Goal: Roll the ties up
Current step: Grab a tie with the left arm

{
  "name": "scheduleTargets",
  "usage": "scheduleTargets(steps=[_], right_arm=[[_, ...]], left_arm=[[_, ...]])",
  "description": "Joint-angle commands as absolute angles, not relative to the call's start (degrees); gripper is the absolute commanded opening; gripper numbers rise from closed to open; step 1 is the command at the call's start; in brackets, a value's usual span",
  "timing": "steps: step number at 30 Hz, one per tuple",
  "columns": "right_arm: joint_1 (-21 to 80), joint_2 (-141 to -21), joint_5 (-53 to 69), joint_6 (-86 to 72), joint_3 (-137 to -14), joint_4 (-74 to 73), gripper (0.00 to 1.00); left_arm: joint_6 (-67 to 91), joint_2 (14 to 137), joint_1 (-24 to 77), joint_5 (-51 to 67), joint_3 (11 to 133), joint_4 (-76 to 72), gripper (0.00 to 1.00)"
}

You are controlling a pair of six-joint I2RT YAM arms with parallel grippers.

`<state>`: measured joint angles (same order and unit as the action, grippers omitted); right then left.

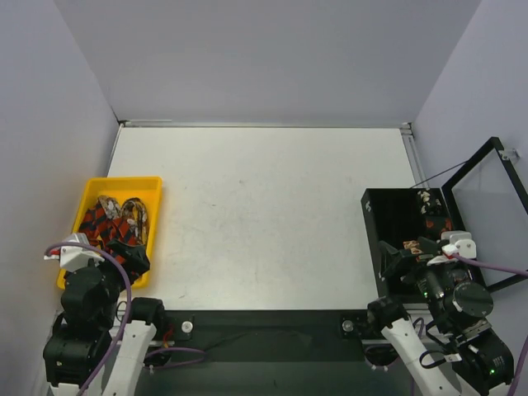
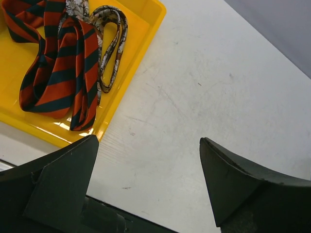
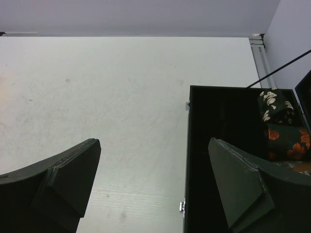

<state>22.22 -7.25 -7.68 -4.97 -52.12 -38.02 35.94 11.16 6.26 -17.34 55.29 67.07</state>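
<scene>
Top view: yellow plastic tray [image 1: 124,180] at the left edge of the white table [image 1: 264,214], holding a loose red-orange-and-black striped necktie [image 1: 99,223] and a brown-cream patterned necktie [image 1: 136,214].
Left wrist: left gripper [image 2: 148,165] spread wide, empty.
Right wrist: right gripper [image 3: 154,165] spread wide, empty, over the edge of the open black box [image 3: 218,136].

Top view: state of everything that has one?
Striped tie: unrolled, in the yellow bin.
Patterned tie: unrolled, same bin.
Black box: lid open, rolled ties inside.
Left fingers: open, empty.
Right fingers: open, empty.
</scene>
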Motion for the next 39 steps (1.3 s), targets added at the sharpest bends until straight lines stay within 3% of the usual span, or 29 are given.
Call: scheduleTargets(steps=[1, 13, 23, 33, 39], right_arm=[[22.7, -8.3, -8.6, -6.3, -51.2, -37.4, 1.0], [24.5, -9.3, -2.5, -11.5, -47.9, -37.4, 1.0], [27.1, -10.7, 1.6, -13.0, -46.7, -37.1, 1.0], [29.9, -11.2, 2.6, -12.3, -46.3, -36.7, 1.0], [30.3, -13.0, 2.5, -10.2, -45.6, -36.6, 1.0]], left_arm=[[36.8, 13.5, 6.1, -18.7, 55.1, 67.1, 0.97], [42.0, 27.8, 6.1, -17.4, 51.5, 68.6, 0.97], [44.4, 43.8, 4.7, -17.8, 45.3, 57.7, 0.97], [38.1, 53.2, -18.4, -10.7, 37.7, 42.6, 0.97], [34.7, 56.0, -21.4, -7.2, 36.1, 37.0, 0.93]])
